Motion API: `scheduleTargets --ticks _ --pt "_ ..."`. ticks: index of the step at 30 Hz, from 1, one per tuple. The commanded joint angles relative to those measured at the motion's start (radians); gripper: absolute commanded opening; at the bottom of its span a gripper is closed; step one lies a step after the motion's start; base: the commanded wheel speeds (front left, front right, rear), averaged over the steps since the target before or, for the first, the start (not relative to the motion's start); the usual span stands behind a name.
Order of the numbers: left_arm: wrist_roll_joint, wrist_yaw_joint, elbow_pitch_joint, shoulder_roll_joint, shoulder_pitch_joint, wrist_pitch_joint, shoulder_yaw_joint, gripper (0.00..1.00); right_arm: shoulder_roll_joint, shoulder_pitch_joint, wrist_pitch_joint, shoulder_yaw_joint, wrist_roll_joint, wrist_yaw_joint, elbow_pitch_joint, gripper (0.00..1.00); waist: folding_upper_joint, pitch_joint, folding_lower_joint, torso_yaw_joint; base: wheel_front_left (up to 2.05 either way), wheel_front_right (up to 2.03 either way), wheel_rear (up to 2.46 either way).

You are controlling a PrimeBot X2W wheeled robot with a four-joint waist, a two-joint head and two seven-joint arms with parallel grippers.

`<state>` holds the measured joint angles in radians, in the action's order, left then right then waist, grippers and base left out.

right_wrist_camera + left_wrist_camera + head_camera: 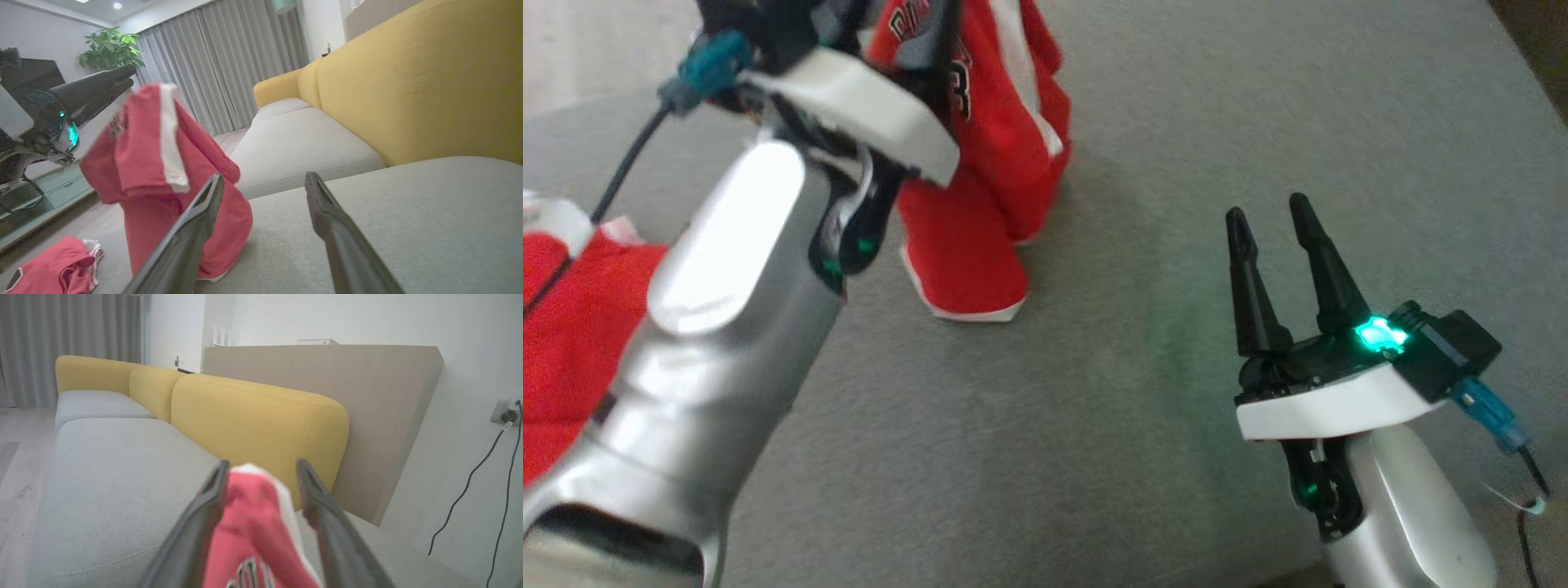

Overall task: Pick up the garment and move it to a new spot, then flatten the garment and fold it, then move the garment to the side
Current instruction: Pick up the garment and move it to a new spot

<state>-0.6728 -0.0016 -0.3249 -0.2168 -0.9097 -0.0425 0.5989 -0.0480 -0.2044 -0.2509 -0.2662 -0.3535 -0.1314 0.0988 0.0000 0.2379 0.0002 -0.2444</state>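
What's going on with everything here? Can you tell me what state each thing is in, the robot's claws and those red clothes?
left gripper: raised, jaws apart, red cloth between its fingers.
right gripper: open, empty, above the sofa seat.
red garment: bunched and upright, top at the left gripper, bottom hem on the seat.
second red garment: crumpled, lying untouched.

Silver forearms (719, 269) end in white wrist plates (1327, 408). The right gripper (1267, 211) carries two long, black, tapered fingers (1327, 269). Green lights (1379, 335) glow at both wrists, and teal connectors (1490, 408) trail thin black cables (625, 167).
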Motion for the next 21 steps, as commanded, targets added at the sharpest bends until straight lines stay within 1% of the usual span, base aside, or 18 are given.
scheduleTargets --ticks 1,4,5,8,14,18,21 --pt "0.022 -0.015 -0.014 -0.011 -0.094 0.022 -0.027 1.0 -0.002 -0.034 -0.011 -0.03 -0.011 0.001 -0.042 1.0 0.0 0.055 -0.0002 -0.068 0.0 0.0 0.0" --pt "0.027 -0.025 -0.07 0.001 -0.13 0.062 -0.035 1.0 -0.002 -0.031 -0.011 -0.023 -0.013 0.001 -0.047 1.0 0.0 0.057 -0.0002 -0.068 0.0 0.0 0.0" --pt "0.027 -0.025 -0.07 0.001 -0.13 0.062 -0.035 1.0 -0.002 -0.031 -0.011 -0.023 -0.013 0.001 -0.047 1.0 0.0 0.057 -0.0002 -0.068 0.0 0.0 0.0" --pt "0.035 -0.038 -0.109 -0.012 -0.146 0.097 -0.041 1.0 -0.002 -0.023 -0.011 -0.004 -0.009 0.001 -0.043 1.0 0.0 0.05 -0.0002 -0.042 0.0 0.0 0.0" --pt "0.043 -0.043 -0.143 -0.062 -0.11 0.188 -0.068 1.0 -0.002 -0.009 -0.011 0.029 0.025 0.001 -0.024 1.0 0.0 0.008 -0.0002 0.052 0.0 0.0 0.0" --pt "0.068 -0.034 -0.128 -0.108 -0.02 0.245 -0.065 1.0 -0.002 0.006 -0.011 0.057 0.053 0.001 -0.005 1.0 0.0 -0.03 -0.0002 0.125 0.0 0.0 0.0" --pt "0.074 -0.01 -0.097 -0.132 0.082 0.273 -0.07 1.0 -0.002 0.023 -0.011 0.075 0.074 0.001 0.01 1.0 0.0 -0.06 -0.0002 0.176 0.0 0.0 0.0"
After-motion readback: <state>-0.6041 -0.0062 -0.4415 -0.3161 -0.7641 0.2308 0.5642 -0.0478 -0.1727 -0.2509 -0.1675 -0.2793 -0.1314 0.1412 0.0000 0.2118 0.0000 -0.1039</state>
